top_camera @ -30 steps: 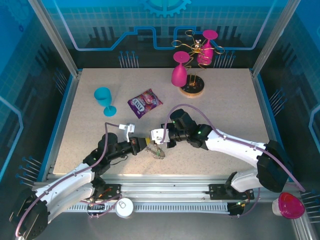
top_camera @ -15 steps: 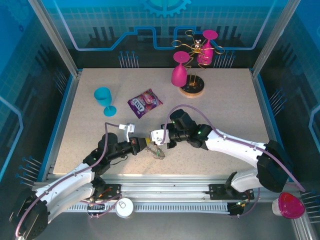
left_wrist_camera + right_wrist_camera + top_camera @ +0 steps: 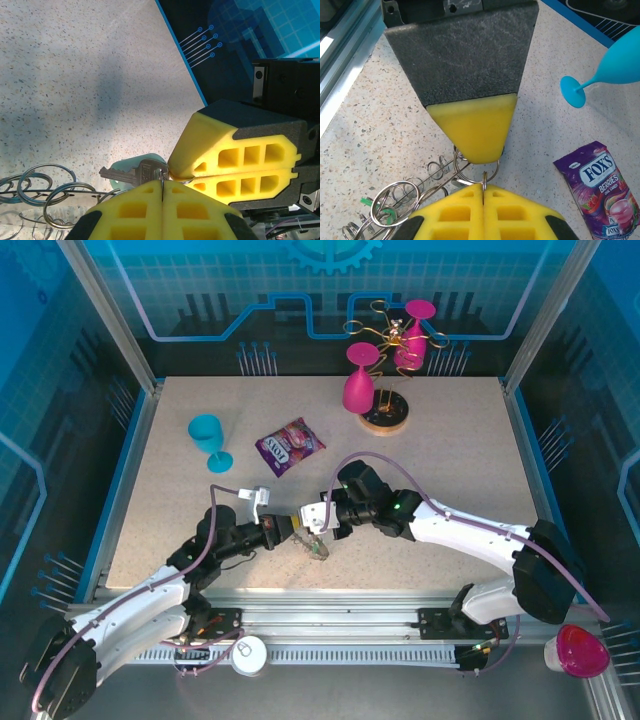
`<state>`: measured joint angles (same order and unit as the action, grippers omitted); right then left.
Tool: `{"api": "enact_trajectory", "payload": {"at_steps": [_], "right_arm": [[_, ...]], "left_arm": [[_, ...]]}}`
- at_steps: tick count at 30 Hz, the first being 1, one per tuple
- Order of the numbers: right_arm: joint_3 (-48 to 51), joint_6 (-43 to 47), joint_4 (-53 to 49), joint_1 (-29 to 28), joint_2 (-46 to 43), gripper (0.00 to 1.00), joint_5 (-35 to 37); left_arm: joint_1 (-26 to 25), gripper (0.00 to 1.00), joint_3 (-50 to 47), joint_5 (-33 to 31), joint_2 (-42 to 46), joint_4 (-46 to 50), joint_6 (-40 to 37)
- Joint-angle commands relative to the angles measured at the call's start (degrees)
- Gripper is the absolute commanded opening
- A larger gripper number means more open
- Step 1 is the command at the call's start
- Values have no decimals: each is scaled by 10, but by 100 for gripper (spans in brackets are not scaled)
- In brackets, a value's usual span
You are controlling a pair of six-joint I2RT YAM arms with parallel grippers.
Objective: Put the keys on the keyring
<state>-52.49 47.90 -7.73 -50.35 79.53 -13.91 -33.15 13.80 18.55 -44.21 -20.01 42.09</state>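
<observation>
My left gripper (image 3: 298, 530) and right gripper (image 3: 318, 528) meet tip to tip near the table's front edge, both shut. The dark keyring (image 3: 318, 546) hangs just below them, its wire loops (image 3: 55, 192) clear of the table. A key with a pale grey-green head (image 3: 135, 170) sits right at the left gripper (image 3: 162, 181), which pinches a thin ring at the key's head. The right gripper (image 3: 484, 186) is shut on a small ring standing edge-on, linked to a larger loop (image 3: 462, 167) of the keyring (image 3: 402, 196). A bright green key head (image 3: 386, 213) peeks through the loops.
A purple snack packet (image 3: 289, 446) and a blue cup (image 3: 209, 440) lie behind the grippers to the left. A glass rack on a wooden base (image 3: 385, 418) with pink glasses stands at the back. The table's front edge (image 3: 330, 588) is close below the keyring.
The right gripper has edged slightly left toward the left gripper. Both grips stay shut and the keyring has not visibly moved.
</observation>
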Motion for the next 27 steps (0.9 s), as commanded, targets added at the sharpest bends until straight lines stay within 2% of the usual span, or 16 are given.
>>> {"api": "enact_trajectory", "payload": {"at_steps": [1,9,17,27], "right_arm": [[-5,11,-45,-13,5,0,-13],[-13,10,-74,-14,10,0,-30],[-1,-33,0,2,-11,0,15],[10,-36,-1,4,-29,0,-7]], "left_arm": [[7,0,18,8,5,-60,4],[7,0,17,24,8,-75,4],[7,0,13,28,5,-72,1],[7,0,13,14,7,-63,2]]}}
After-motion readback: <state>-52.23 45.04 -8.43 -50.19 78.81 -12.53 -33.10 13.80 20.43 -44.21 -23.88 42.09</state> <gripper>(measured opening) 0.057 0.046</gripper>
